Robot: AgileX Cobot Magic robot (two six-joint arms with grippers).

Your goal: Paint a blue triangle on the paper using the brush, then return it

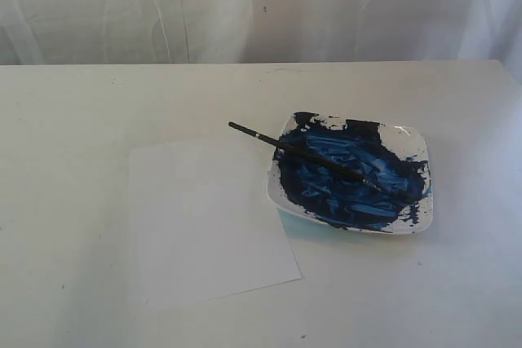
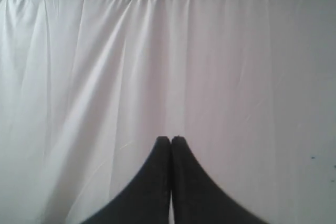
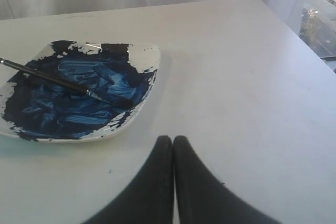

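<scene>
Status: nothing started. The thin white rectangular sheet of paper is blank, with no blue triangle on it, so pick-up, all three strokes and the return are all left. The long black-handled paintbrush with the silver band lies across the square white dish smeared with dark blue paint: bristles in the paint toward 4 o'clock, handle sticking out over the rim toward 10 o'clock, in the exterior view. That free handle end is my likely grab point, with air under it. My left gripper has its jaws pressed together, holds nothing and faces only the white curtain. My right gripper is also pressed together and empty, over bare white tabletop near the dish, so the jaws need to spread before any grab. Layout: the dish sits at about 2 o'clock from the paper. The paper's right edge runs right at the dish's left rim; I can't tell if it touches or tucks under. Open table at 9 and 12 o'clock of the paper, so plenty of room to swing. Risk as I judge it: the paper is loose and may slide under the strokes, and the dish rim is close when working the right side.
</scene>
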